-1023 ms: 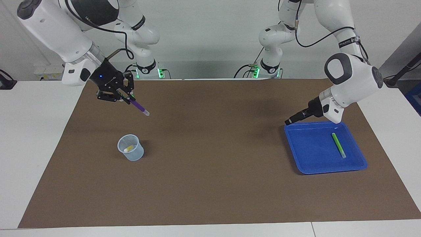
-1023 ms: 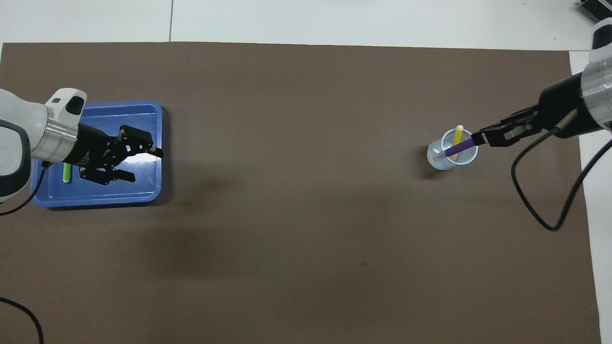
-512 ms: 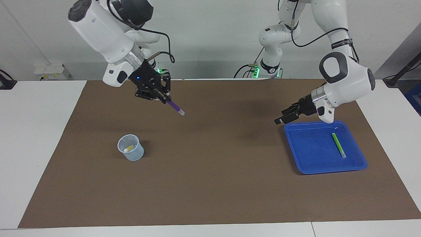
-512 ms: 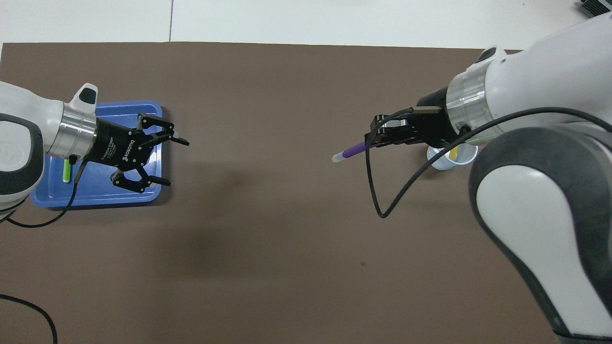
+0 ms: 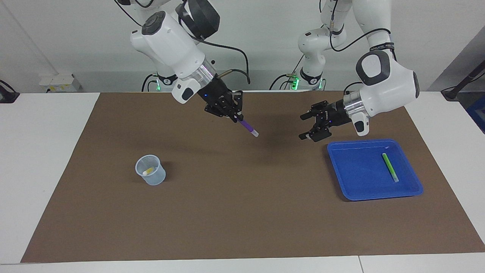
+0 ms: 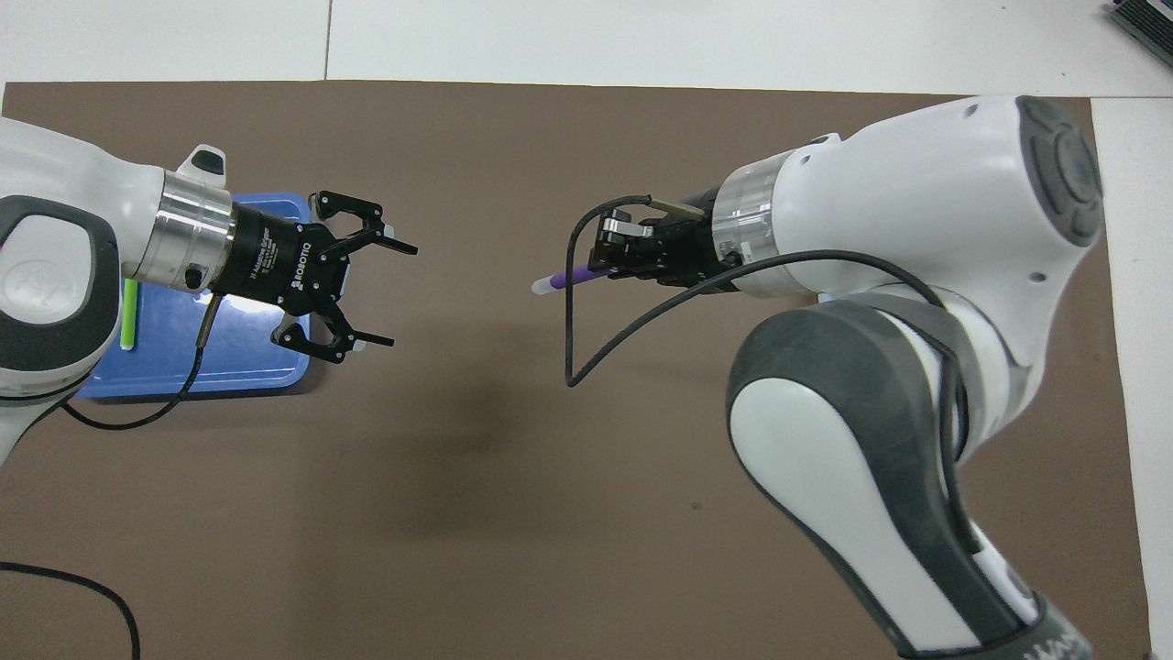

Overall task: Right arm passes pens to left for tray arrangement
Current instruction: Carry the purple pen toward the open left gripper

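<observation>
The right tool [image 5: 234,115] is held up over the middle of the brown mat [image 5: 242,212], pressed tight on a purple pen [image 5: 248,127]. The pen is gripped by its coloured end, and its pale tip is pointed down and toward the left tool [image 5: 307,125]. A gap of bare mat is seen between that tip and the left tool. The left tool is raised over the mat just beside the blue tray [image 5: 352,189], at its corner toward the right tool; its fingers [image 6: 401,247] are spread wide and nothing is held between them. The blue tray is set on the mat toward the left arm's end of the counter [image 5: 41,159], and a green pen [image 5: 390,167] is laid flat in it, apart from the rim. Well apart from the right tool, toward the right arm's end and farther from the robots, a small translucent cup [image 5: 150,170] is stood upright on the mat, with a yellow pen [image 5: 149,171] leaned inside it.
</observation>
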